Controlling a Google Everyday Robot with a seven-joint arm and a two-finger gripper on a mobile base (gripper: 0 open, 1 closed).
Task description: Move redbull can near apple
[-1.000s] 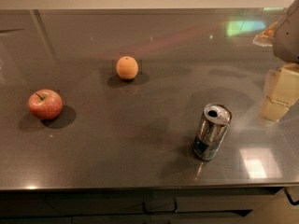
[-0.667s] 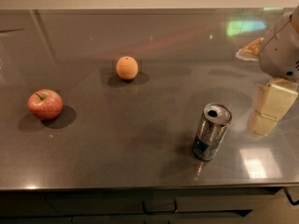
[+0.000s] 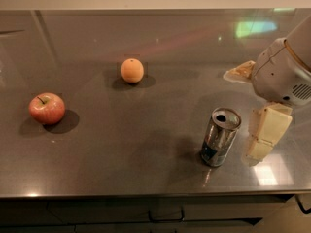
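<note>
The redbull can (image 3: 220,137), slim and silver with a dark blue patch near its base, stands upright on the grey counter at the front right. The red apple (image 3: 46,108) lies far to the left of it, near the counter's left side. My gripper (image 3: 245,113) comes in from the right edge, open and empty. One cream finger (image 3: 266,131) hangs just right of the can, close to it but apart. The other finger (image 3: 239,72) shows farther back.
A small plain orange fruit (image 3: 132,70) lies at the back middle of the counter (image 3: 146,144). The counter's front edge runs along the bottom, with drawers below. The arm's grey housing (image 3: 282,74) fills the right edge.
My gripper has moved left and down from the right edge, and now hangs right beside the can. The can, apple and orange have not moved.
</note>
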